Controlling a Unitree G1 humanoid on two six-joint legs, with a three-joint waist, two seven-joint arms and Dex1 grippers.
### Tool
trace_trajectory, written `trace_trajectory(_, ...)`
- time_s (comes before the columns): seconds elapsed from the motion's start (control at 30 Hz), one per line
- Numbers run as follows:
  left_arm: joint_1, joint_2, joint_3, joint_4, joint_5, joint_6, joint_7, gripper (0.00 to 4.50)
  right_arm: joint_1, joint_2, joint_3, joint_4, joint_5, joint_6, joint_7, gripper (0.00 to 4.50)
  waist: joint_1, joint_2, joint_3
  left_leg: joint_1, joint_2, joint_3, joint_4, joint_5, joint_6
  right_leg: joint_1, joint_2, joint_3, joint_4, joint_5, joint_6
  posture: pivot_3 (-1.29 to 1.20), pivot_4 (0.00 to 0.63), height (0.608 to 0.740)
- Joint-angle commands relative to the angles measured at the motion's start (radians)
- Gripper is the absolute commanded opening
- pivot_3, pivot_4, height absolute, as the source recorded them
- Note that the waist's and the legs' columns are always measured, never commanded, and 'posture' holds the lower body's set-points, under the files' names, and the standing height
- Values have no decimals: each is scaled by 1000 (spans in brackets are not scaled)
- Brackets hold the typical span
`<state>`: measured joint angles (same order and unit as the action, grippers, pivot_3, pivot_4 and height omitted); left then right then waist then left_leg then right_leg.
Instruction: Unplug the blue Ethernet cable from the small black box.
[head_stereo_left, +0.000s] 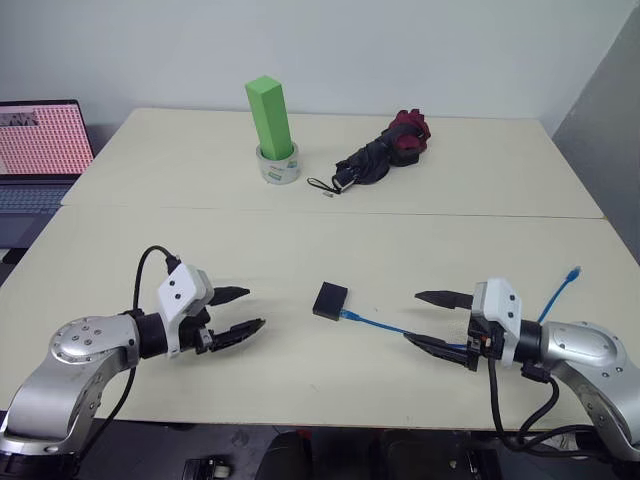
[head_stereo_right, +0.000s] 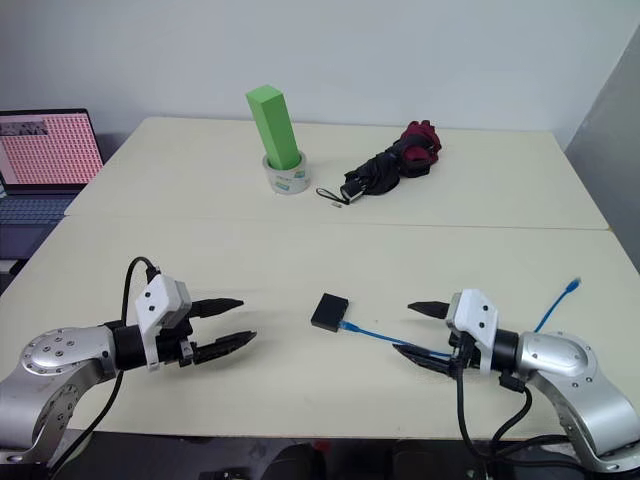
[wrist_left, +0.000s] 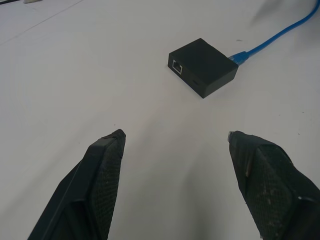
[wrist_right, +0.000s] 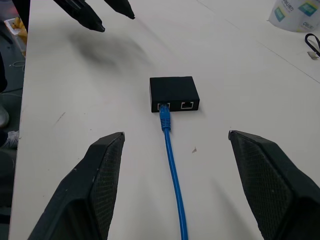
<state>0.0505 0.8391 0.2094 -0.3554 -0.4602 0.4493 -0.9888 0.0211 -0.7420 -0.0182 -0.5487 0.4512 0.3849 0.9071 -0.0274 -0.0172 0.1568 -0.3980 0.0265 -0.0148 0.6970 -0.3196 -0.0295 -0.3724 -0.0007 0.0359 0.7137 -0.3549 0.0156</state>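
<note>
The small black box (head_stereo_left: 330, 299) lies flat near the middle of the cream table (head_stereo_left: 300, 230). The blue Ethernet cable (wrist_right: 172, 165) is plugged into one of its ports and runs off to the right, its free end (head_stereo_left: 572, 272) lying by the table's right edge. My left gripper (head_stereo_left: 240, 311) hovers open to the left of the box, fingers pointing at it. To the right of the box my right gripper (head_stereo_left: 425, 319) is open too, straddling the cable without touching it. In the right wrist view, the left gripper's fingertips (wrist_right: 95, 24) show beyond the box.
A green block (head_stereo_left: 270, 118) stands in a roll of tape (head_stereo_left: 278, 166) at the back. A folded black-and-red umbrella (head_stereo_left: 385, 150) lies to its right. A laptop (head_stereo_left: 38, 140) sits at the far left.
</note>
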Motion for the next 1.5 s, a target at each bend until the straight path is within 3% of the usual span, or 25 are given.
trace_trajectory(0.03,11,9,20,-18,-11,-29,-21,3491,-1,-9,-8,-31,-3,-20,5,3529,0,0,0,0,0,0,0,0,0,0,0,0,0,0,0,0,150,740)
trace_trajectory(1.1,59,45,10,-62,-13,1,-50,3491,-99,35,163,12,-111,22,-48,3529,0,0,0,0,0,0,0,0,0,0,0,0,0,0,0,0,150,740)
trace_trajectory(1.37,51,69,-57,-58,16,-27,-104,3491,-222,184,371,179,-285,6,-130,3529,-2,0,0,0,0,0,0,0,0,-1,0,0,0,0,0,0,150,740)
trace_trajectory(1.5,31,67,-69,-66,13,-20,-99,3491,-273,255,417,295,-335,-9,-145,3529,0,1,0,0,0,0,0,0,0,-1,1,-1,1,0,0,0,150,740)
